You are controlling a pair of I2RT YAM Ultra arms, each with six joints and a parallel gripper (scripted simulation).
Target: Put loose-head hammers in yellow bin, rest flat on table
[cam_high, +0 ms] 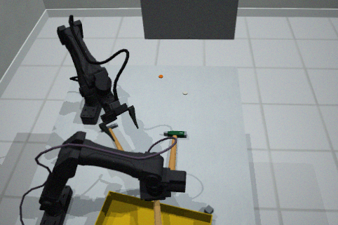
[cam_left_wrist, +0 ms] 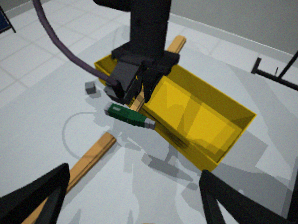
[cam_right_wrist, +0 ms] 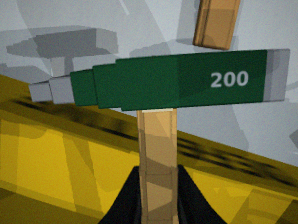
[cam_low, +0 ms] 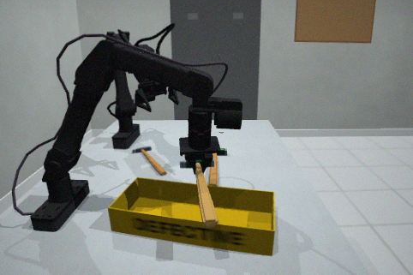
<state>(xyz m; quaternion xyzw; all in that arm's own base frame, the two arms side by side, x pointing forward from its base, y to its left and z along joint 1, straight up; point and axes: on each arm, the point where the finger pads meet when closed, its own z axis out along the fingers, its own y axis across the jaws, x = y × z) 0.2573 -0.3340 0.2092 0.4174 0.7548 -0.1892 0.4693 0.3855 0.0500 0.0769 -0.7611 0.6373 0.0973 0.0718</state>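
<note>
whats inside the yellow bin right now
Only bare floor and shadows show inside the yellow bin; the held hammer hangs above, hiding a strip.

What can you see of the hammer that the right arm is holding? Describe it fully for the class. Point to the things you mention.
The held hammer [cam_high: 157,213] [cam_low: 206,200] [cam_left_wrist: 137,103] [cam_right_wrist: 157,130] has a straight, wood-like handle and a green head marked "200", with grey, metal-looking ends, one stepped and narrowing. The right gripper [cam_low: 198,170] [cam_right_wrist: 158,172] pinches the handle near the head. It hangs above the table, its handle reaching over the yellow bin [cam_high: 116,197] [cam_low: 191,232] [cam_left_wrist: 235,142] [cam_right_wrist: 45,160].
</note>
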